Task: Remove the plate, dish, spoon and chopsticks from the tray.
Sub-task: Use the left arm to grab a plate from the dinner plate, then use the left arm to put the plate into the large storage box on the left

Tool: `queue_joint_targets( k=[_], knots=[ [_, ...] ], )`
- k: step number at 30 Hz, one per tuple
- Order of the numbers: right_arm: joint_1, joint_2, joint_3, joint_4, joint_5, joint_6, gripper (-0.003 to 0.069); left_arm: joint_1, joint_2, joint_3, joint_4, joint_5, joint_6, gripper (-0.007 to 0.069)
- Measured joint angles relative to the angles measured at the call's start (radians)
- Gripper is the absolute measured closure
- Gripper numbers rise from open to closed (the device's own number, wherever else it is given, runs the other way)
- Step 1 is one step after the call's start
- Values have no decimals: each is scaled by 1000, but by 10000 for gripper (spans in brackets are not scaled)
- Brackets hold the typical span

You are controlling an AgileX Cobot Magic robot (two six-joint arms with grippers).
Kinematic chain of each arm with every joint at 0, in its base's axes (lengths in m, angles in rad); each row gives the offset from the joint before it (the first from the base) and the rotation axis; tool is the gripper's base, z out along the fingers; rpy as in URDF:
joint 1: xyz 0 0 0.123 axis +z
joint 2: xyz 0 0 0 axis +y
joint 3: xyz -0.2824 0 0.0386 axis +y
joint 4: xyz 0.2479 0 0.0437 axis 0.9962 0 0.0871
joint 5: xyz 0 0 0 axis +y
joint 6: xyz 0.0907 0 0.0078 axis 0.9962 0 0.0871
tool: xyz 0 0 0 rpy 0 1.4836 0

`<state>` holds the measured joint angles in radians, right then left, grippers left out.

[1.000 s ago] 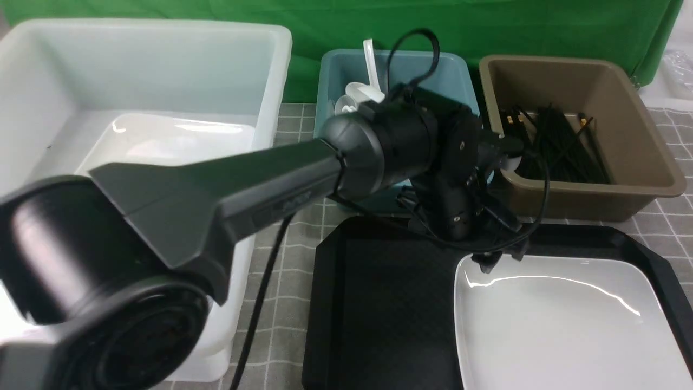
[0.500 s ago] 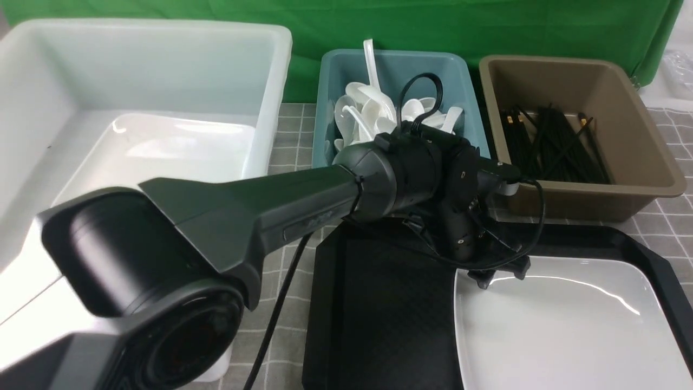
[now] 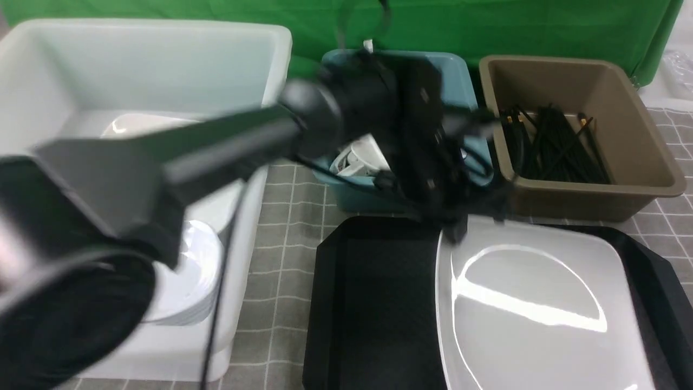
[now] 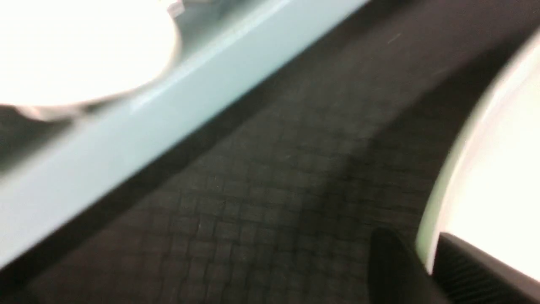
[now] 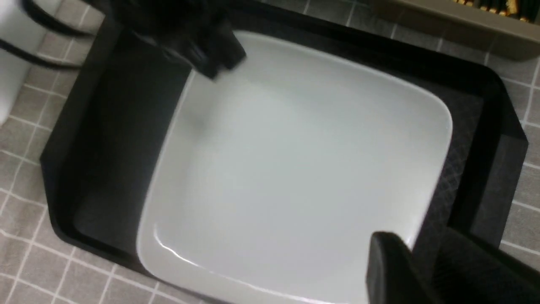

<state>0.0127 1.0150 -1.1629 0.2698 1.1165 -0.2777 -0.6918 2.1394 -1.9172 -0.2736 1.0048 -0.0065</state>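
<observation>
The left gripper [image 3: 453, 232] is clamped on the 11 o'clock corner of the white square ceramic plate [image 3: 530, 303], one finger on each side of the rim. Half a second ago the plate lay flat. Now its far edge rides tilted above the black plastic tray [image 3: 379, 303], so the lift has begun. The large white plastic tub [image 3: 135, 65] at 9 o'clock looks like its destination. The right gripper [image 5: 422, 274] hovers above, narrowly parted and empty.
</observation>
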Motion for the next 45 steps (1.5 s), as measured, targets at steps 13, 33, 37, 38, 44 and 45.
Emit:
queue_joint_targets(
  k=[13,33,37,38,44,45],
  knots=[
    [0,0,-2,79,-34,-30,461,48,-243,-1,-86,120,93,592],
    [66,62,-319,622,-51,-318,584,699,-544,-1,-373,154,178,592],
    [192,135,-349,606,-101,-327,626,886,-577,27,-456,153,208,592],
    [246,161,-363,581,-125,-325,628,932,-583,44,-479,153,221,592],
    [496,330,-483,289,-172,-185,631,1130,-608,213,-586,127,297,592],
    [541,366,-515,218,-172,-144,631,1161,-612,267,-610,98,313,592]
  ],
)
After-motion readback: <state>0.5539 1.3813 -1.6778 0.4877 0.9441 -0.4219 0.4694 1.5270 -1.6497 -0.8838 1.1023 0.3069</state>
